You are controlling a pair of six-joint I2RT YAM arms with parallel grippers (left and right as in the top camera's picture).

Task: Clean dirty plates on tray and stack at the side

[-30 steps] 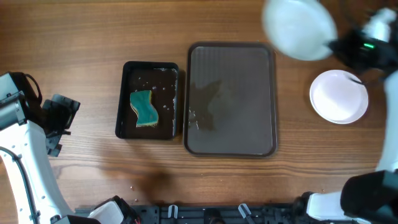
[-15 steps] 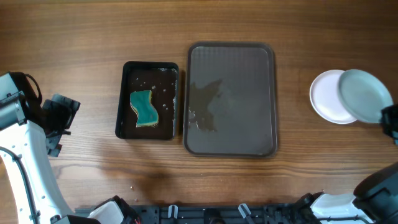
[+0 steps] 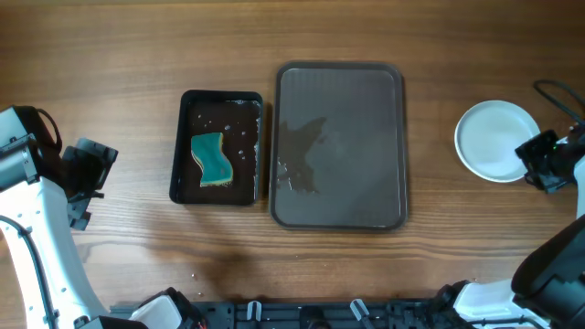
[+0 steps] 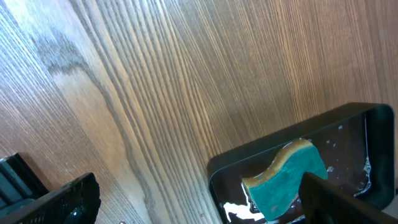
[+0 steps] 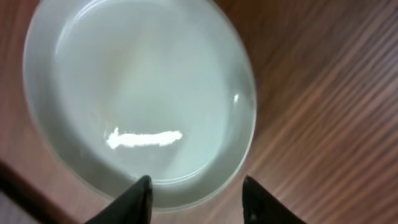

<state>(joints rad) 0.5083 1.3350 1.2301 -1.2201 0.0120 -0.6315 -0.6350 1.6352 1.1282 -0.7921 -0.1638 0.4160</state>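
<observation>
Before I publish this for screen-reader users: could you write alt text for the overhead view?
A round white plate rests on the wooden table right of the dark brown rectangular tray, the right gripper at its rim. Left of that tray, a small glossy black tray holds a teal sponge.

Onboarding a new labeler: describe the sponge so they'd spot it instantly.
Find the large brown tray in the middle; the smaller glossy black tray sits just left of it in the overhead view. The sponge lies inside that black tray: wavy-edged, teal on top with a tan layer, the only coloured item in view.
</observation>
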